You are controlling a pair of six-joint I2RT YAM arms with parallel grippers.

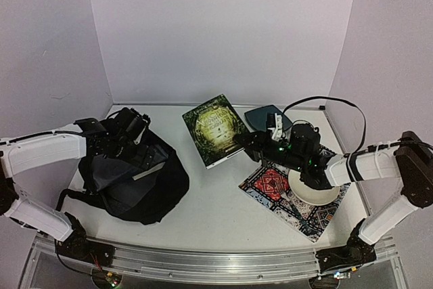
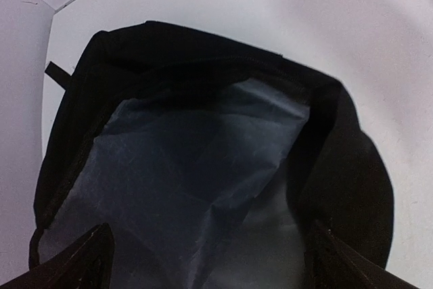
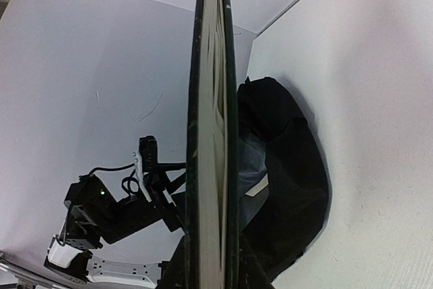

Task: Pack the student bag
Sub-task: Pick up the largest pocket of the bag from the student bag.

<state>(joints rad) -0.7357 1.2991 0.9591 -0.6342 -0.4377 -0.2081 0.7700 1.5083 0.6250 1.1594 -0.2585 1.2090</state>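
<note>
- Top external view: the bag lies slumped on the left side of the table, its mouth turned toward the left arm.
- The left gripper hangs over the bag's far rim, touching nothing that can be seen.
- Left wrist view: its two fingers stand wide apart at the bottom corners. Between them the bag gapes, showing grey lining ringed by black fabric.
- The right gripper is clamped on the right edge of a green book, which sits tilted at mid-table, just right of the bag.
- Right wrist view: the book appears edge-on, pages between dark covers, with the bag beyond it on the right.
- A teal pouch lies just behind the right gripper, near the back wall.
- A patterned sheet lies under the right arm, and a white disc rests on it.
</note>
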